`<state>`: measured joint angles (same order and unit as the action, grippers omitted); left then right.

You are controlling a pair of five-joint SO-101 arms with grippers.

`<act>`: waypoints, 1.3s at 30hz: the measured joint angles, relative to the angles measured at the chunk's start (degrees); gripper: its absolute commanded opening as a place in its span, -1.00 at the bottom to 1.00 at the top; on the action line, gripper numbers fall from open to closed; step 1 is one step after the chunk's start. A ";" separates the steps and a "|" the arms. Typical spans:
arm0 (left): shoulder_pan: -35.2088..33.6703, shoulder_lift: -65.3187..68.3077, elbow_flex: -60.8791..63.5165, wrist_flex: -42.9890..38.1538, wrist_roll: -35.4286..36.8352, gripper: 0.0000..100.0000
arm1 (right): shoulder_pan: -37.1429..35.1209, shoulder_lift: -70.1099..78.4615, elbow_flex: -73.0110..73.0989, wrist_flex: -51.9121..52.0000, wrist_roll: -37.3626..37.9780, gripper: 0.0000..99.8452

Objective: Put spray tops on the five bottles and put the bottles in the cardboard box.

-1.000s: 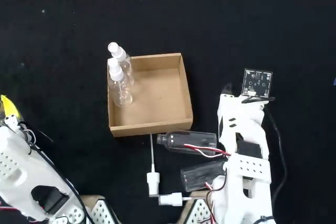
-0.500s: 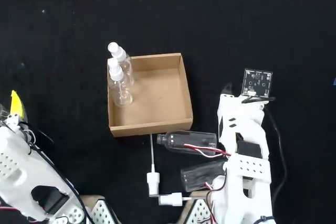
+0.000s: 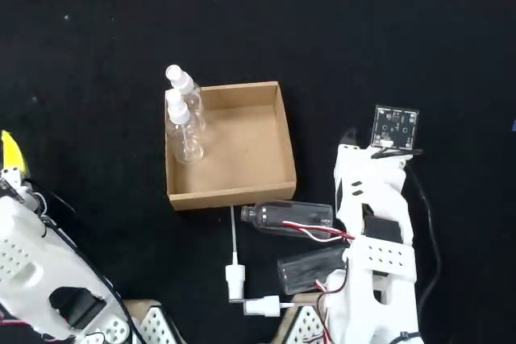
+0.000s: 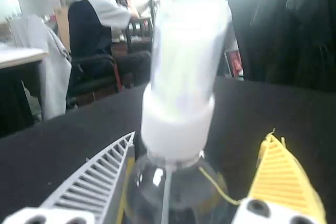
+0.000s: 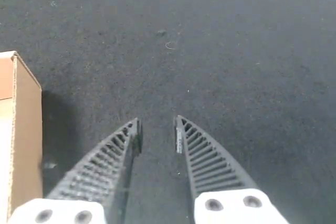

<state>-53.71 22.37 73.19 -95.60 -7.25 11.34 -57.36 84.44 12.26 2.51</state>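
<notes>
Cardboard box (image 3: 242,138): open-topped, taken as the landmark.
Boxed bottles (image 3: 184,122): two, spray tops fitted, stood against the box's left wall.
Bare bottle (image 3: 286,217): laid just before the box's near wall.
Second bare bottle (image 3: 310,270): laid farther from the box.
Loose spray tops (image 3: 235,275): two, before the near wall.
Left gripper (image 4: 202,145): clenched on a held bottle (image 4: 181,87), well left of the box.
Right gripper (image 5: 157,129): nearly shut, empty, right of the box.
</notes>
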 measured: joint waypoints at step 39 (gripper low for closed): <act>1.23 -2.46 3.25 0.53 -0.26 -0.41 | 0.09 0.00 0.00 0.00 0.00 -0.83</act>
<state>-52.48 19.91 76.44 -95.08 -7.52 11.43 -57.36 84.44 12.26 2.51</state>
